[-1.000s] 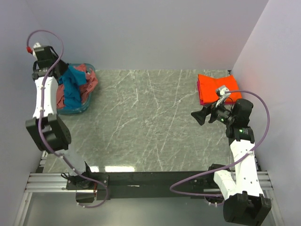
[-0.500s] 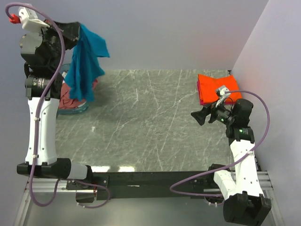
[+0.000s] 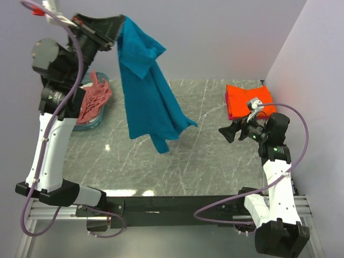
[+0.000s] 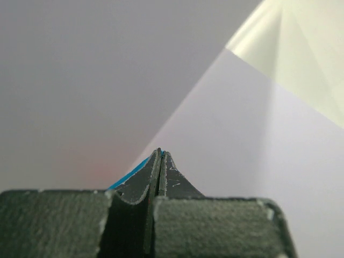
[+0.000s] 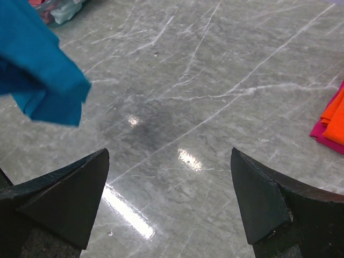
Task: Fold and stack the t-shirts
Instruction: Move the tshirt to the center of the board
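Observation:
My left gripper [image 3: 119, 26] is raised high and shut on the teal-blue t-shirt [image 3: 148, 97], which hangs down from it over the left middle of the table. In the left wrist view the jaws are pressed together with a sliver of the blue cloth [image 4: 129, 174] beside them. The salmon-pink t-shirt [image 3: 92, 99] lies in the teal basket [image 3: 86, 124] at the far left. The folded orange t-shirt [image 3: 247, 99] lies at the far right, with a pink layer under it [image 5: 322, 134]. My right gripper [image 3: 224, 131] is open and empty above the table, in front of the orange shirt. The blue shirt's hem shows in the right wrist view [image 5: 43, 80].
The grey marble table [image 3: 204, 161] ends at a black rail along the near edge. White walls close in the back, the left and the right.
My left arm has lifted the teal-blue t-shirt out of the basket, up and to the right, so it now hangs unfurled over the table. The right arm has not moved.

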